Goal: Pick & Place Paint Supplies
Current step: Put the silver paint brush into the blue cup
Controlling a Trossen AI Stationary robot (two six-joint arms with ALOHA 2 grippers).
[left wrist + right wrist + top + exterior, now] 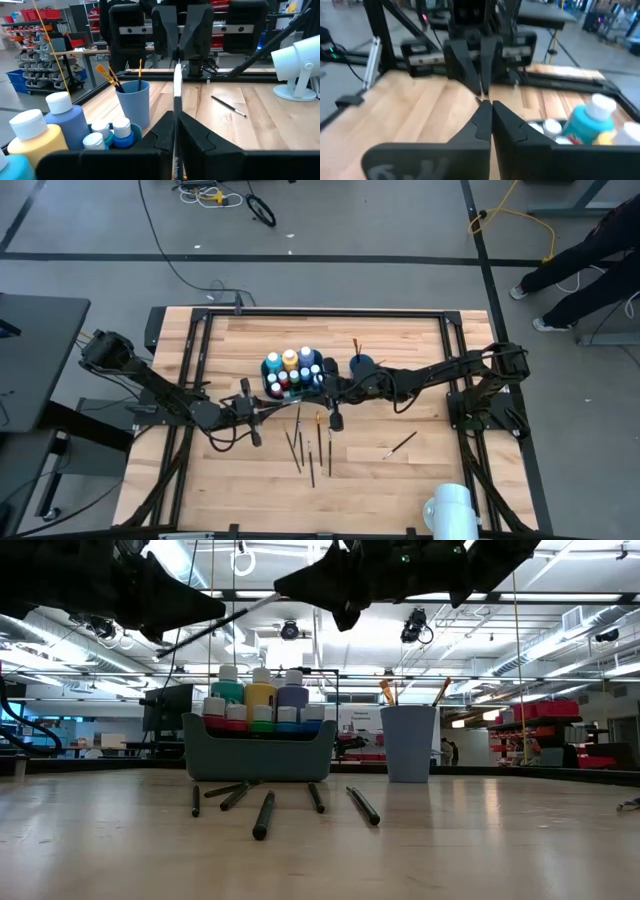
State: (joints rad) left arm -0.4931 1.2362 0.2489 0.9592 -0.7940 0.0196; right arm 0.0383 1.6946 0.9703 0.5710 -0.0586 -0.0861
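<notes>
Both grippers meet on one paintbrush above the table, just in front of the bin of paint bottles.

High view — the left gripper (pixel 262 412) and the right gripper (pixel 322 392) face each other near the table's middle, with the held paintbrush (pixel 290 404) spanning between them; the teal bin (pixel 268 390) of paint bottles (pixel 291 371) sits just behind, the blue cup (pixel 361 365) beside it, and loose brushes (pixel 311 448) lie on the wood in front.
Low view — the brush (pixel 215 625) hangs tilted in the air above the bin (pixel 258 755).
Left wrist view — the left fingers (pixel 197 137) are pinched on the brush (pixel 177 85), whose far end is gripped by the right gripper (pixel 181 50).
Right wrist view — the right fingers (pixel 507 122) are clenched on the brush tip, the left gripper (pixel 482 65) opposite.
</notes>
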